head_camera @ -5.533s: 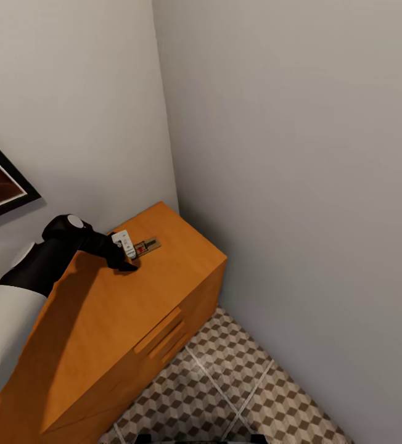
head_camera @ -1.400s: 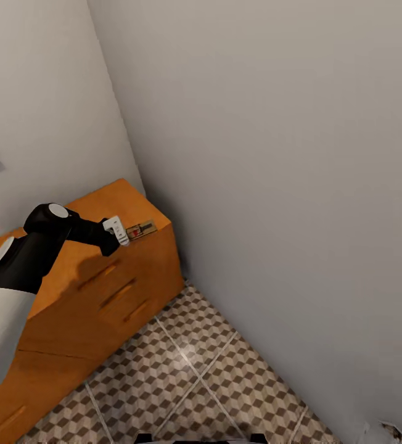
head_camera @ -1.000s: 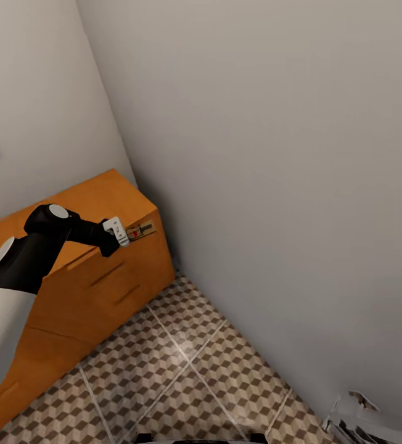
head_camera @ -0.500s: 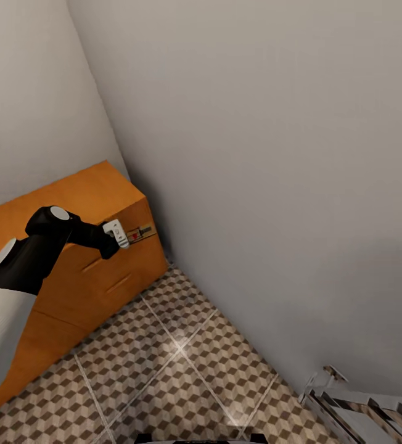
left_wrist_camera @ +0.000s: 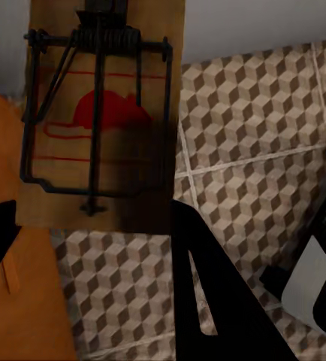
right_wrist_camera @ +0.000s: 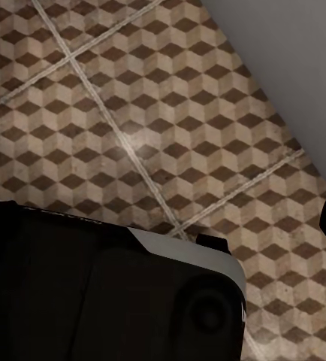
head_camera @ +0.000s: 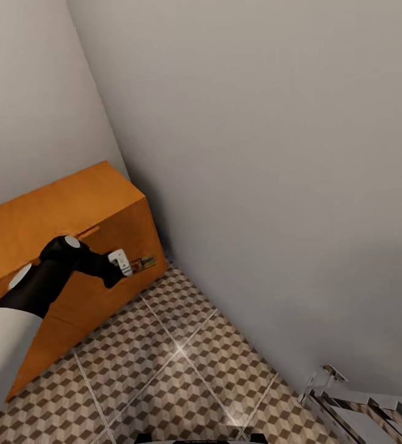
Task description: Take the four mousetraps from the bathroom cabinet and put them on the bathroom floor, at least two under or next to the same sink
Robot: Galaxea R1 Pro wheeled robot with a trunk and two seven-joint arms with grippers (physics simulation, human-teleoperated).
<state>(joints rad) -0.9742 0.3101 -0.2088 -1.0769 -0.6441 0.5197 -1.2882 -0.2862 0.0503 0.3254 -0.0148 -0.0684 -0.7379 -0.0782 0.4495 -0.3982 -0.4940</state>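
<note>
Left gripper (head_camera: 129, 266) is pinched on one mousetrap (head_camera: 142, 264), held in the air before the cabinet (head_camera: 53, 216) front's corner end, above the bathroom floor (head_camera: 182, 370). Right gripper's state cannot be told.

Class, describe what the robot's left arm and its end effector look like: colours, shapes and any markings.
The left arm has a white, rounded upper casing, then a glossy black forearm with a grey disc-shaped joint cap. Its left end effector is black with a small white plate bearing tiny dark marks. In the left wrist view its fingers appear as flat black blades.

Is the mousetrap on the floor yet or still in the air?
In the air: the left pincer holds the mousetrap above the floor.
</note>
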